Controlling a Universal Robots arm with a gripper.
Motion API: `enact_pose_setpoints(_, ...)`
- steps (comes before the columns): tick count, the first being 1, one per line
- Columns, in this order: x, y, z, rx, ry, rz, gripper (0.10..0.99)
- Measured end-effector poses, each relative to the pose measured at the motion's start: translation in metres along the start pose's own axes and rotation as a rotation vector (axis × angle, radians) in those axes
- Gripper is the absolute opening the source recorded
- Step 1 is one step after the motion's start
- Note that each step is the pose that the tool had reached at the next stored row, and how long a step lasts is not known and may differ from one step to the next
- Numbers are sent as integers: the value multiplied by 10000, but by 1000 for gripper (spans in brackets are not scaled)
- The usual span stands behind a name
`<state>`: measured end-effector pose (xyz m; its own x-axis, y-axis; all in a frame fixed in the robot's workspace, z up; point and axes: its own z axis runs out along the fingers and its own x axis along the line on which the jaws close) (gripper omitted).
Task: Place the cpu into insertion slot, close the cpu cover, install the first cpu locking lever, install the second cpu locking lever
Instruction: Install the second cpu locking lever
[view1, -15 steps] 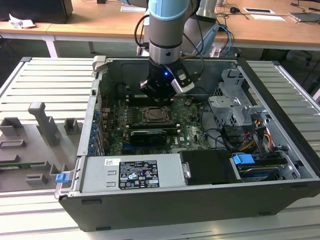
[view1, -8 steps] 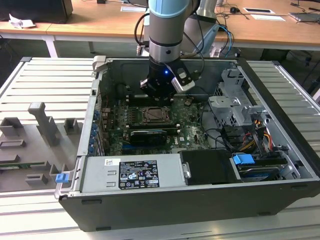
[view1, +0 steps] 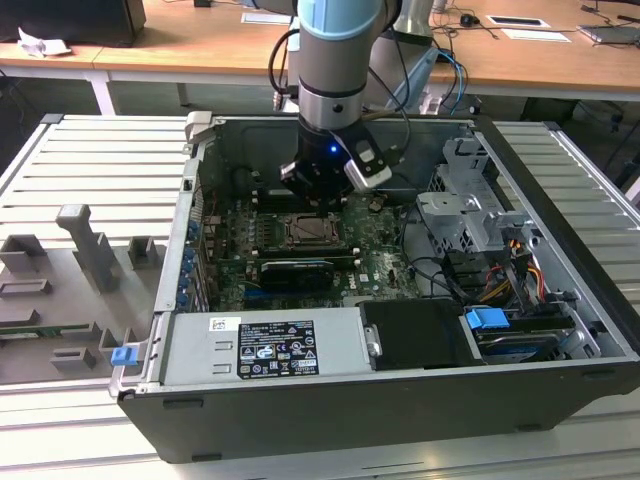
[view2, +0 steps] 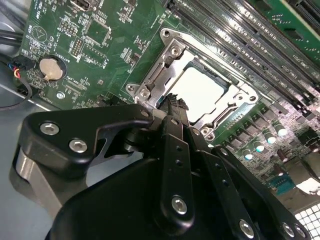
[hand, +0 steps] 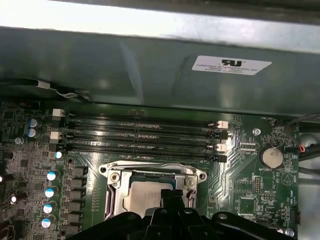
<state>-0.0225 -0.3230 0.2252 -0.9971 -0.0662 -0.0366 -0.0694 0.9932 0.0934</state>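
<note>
Arm (view1: 335, 60): seen in the exterior view reaching down into an open case (view1: 560, 250) laid flat on a ribbed bench (view1: 90, 170); the gripper (view1: 318, 190) is held over the far edge of the socket (view1: 305, 232) on the green board (view1: 375, 265).

Gripper, second wrist view (view2: 172, 102): the fingers (view2: 175, 107) are drawn together into one narrow black tip, nothing visible between them. The tip is placed at the socket's rim; whether it touches cannot be told. The same tip is seen in the first wrist view (hand: 171, 196).

Cpu (view2: 200, 90): seated in the socket, its pale metal top shown brightly lit in the second wrist view and duller in the first wrist view (hand: 142, 196).

Cover (view2: 165, 65): silvery frame lying down flat around the cpu, seen in both wrist views (hand: 116, 192).

Memory slots (hand: 142, 135): four black rows beside the socket, shown in full in the first wrist view.

Coin cell (view2: 51, 68): round, on the board, near the socket, recorded in both wrist views (hand: 272, 156).

Exterior view adds: a long black card (view1: 297, 272) just beside the socket, a drive cage (view1: 470, 205), a labelled power supply (view1: 270, 345).
</note>
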Motion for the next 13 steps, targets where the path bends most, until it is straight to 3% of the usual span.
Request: enact_pose_setpoints(13, 5, -69, -6, -1, -1, 1, 106)
